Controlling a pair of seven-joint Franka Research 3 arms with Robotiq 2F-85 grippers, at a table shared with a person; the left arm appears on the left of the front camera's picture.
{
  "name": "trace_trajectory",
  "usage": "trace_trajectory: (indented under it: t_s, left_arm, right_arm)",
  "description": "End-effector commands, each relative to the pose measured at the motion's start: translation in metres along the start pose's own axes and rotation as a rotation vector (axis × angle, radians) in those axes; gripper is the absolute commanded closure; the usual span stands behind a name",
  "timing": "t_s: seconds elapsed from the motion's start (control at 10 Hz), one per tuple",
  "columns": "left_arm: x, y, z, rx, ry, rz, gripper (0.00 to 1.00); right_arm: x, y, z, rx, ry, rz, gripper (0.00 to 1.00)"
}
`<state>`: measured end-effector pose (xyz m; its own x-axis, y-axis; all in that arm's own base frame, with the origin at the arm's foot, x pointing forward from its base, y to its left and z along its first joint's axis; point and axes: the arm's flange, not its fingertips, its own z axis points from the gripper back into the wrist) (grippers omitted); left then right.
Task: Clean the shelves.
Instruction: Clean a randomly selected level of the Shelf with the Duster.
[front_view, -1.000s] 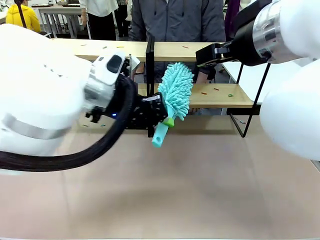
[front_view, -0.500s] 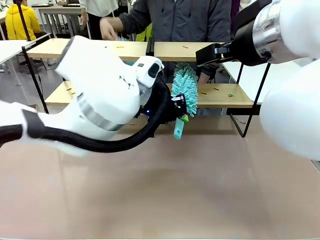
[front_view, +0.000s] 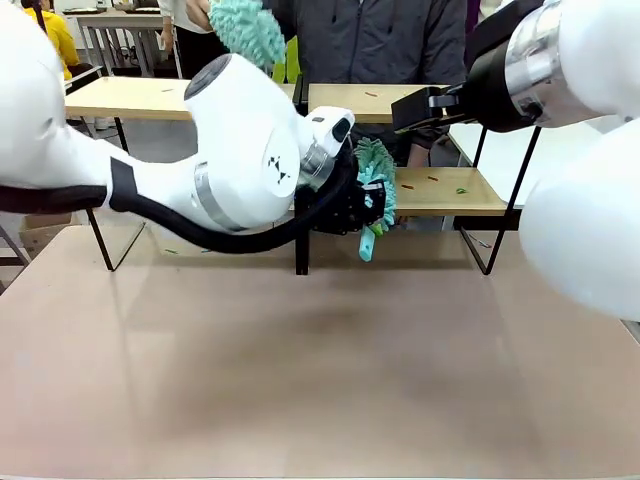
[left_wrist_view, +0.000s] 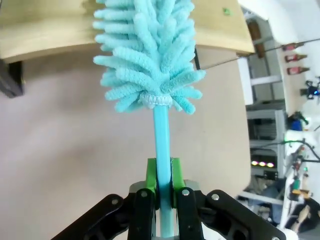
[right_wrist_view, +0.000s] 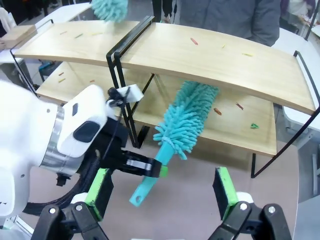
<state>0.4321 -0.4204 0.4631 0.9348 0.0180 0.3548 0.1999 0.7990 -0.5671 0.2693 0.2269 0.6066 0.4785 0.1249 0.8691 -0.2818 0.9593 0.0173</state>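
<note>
Being clamped by the left gripper (left_wrist_view: 161, 169) at its thin handle (left_wrist_view: 160, 132), the duster (left_wrist_view: 147, 60) could be levered loose against the shelves (right_wrist_view: 200, 52).

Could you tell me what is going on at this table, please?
The robot's left tool is shut on the handle of a teal duster. The duster's fluffy head reaches in over the lower right board of the shelves, where small scraps lie. The right tool hovers open, holding nothing. Across the table a person holds a second duster above the top left board.
</note>
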Motion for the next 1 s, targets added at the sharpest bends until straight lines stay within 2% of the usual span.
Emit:
trace_trajectory:
  t_s: [0.0,0.3,0.5,0.6,0.8,0.9]
  left_arm:
    - [0.014,-0.041,-0.013,-0.018,0.08,0.0,1.0]
    - [0.018,-0.053,-0.033,-0.025,0.235,-0.06,1.0]
    - [0.024,-0.058,-0.038,-0.034,0.251,-0.073,1.0]
    - [0.026,-0.058,-0.035,-0.054,0.294,-0.097,1.0]
    - [0.023,-0.051,-0.023,-0.097,0.465,-0.205,1.0]
    - [0.02,-0.044,-0.018,-0.067,0.513,-0.242,1.0]
  right_arm:
    - [0.001,0.0,0.0,0.0,-0.002,-0.001,0.0]
    - [0.001,0.0,0.0,0.0,-0.002,-0.001,0.0]
    - [0.001,0.0,0.0,0.0,-0.002,-0.001,0.0]
    - [0.001,0.0,0.0,0.0,-0.002,-0.001,0.0]
    - [0.001,0.0,0.0,0.0,-0.002,-0.001,0.0]
    - [0.001,0.0,0.0,0.0,-0.002,-0.001,0.0]
